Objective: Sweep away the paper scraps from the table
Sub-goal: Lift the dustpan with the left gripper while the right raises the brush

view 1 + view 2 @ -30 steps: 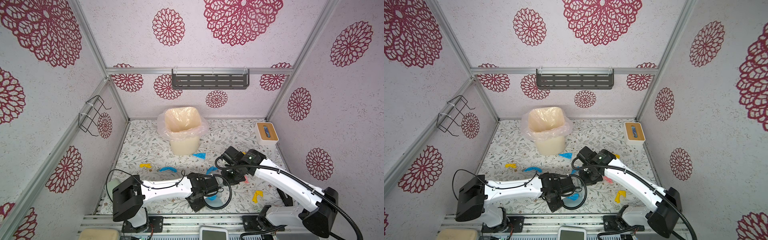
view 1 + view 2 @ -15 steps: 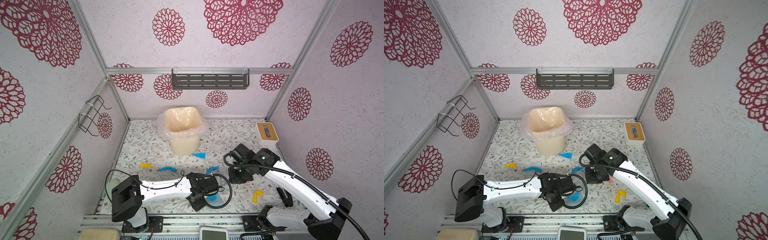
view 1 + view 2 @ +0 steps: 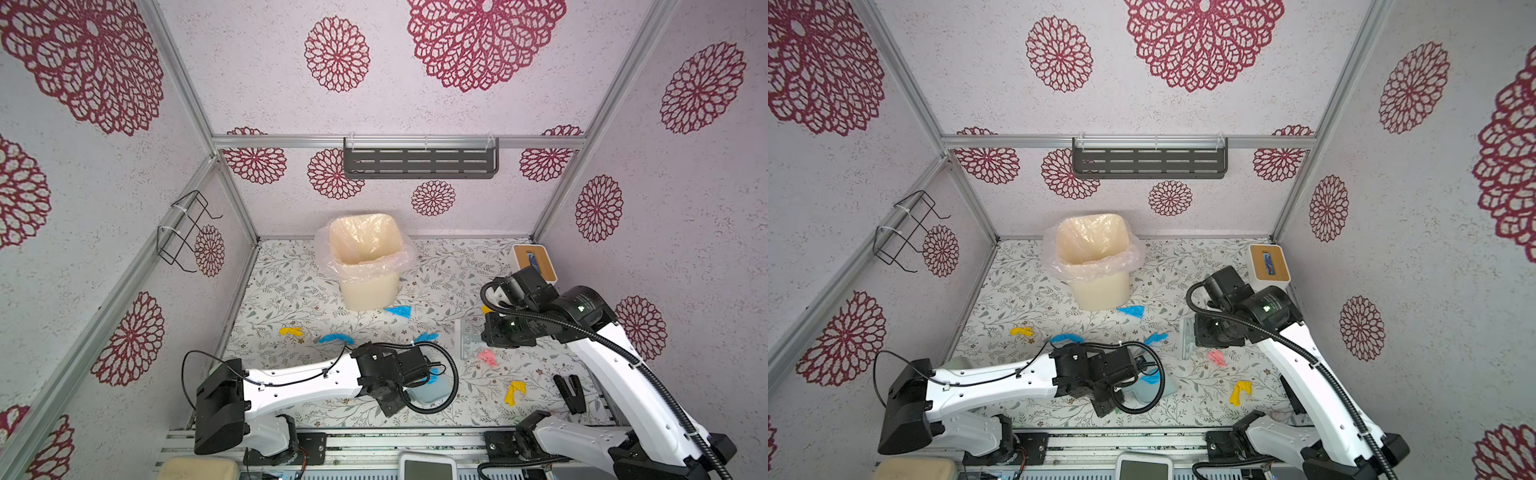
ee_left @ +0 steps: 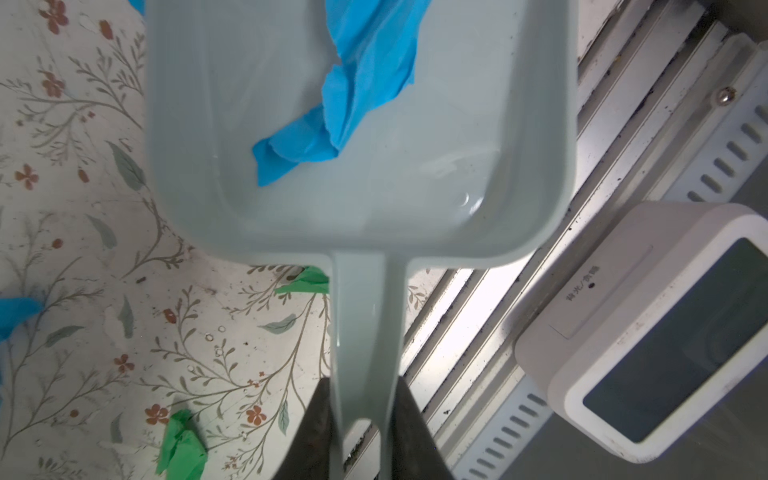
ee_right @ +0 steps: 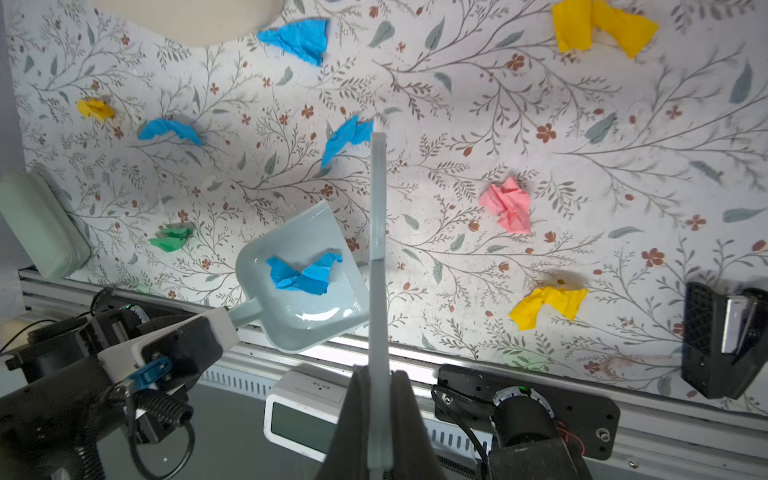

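Right end effector (image 3: 498,335), clamping a scraper (image 3: 467,340), had swung frame-right. The pink scrap (image 3: 487,357) lay just below it in frame.

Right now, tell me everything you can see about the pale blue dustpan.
The dustpan is pale blue, glossy plastic: a shallow squarish tray with rounded corners, raised walls and a flat handle. The left gripper is shut on that handle. One crumpled blue scrap lies inside. The pan is at the table front edge, partly over the metal rail.
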Controlling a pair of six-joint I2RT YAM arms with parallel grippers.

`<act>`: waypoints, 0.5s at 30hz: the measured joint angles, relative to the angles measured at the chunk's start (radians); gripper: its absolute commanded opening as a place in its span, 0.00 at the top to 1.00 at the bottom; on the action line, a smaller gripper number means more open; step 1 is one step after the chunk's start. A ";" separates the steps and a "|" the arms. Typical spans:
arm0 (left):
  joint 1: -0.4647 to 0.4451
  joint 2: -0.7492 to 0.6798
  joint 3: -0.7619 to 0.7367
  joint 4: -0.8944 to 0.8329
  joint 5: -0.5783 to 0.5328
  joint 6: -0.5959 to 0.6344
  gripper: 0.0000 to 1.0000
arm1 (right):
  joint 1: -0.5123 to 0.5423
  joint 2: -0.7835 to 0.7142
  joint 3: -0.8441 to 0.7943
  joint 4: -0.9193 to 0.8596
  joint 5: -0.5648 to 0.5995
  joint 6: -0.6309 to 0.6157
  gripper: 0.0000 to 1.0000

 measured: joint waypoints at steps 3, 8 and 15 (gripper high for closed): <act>0.001 -0.029 0.002 0.001 -0.039 -0.003 1.00 | -0.051 -0.007 0.027 -0.004 0.008 -0.023 1.00; 0.012 -0.078 0.037 -0.010 -0.114 -0.008 1.00 | -0.147 -0.035 0.032 0.000 0.018 -0.062 1.00; 0.041 -0.124 0.172 -0.066 -0.206 -0.016 1.00 | -0.277 -0.069 -0.025 0.047 -0.030 -0.122 1.00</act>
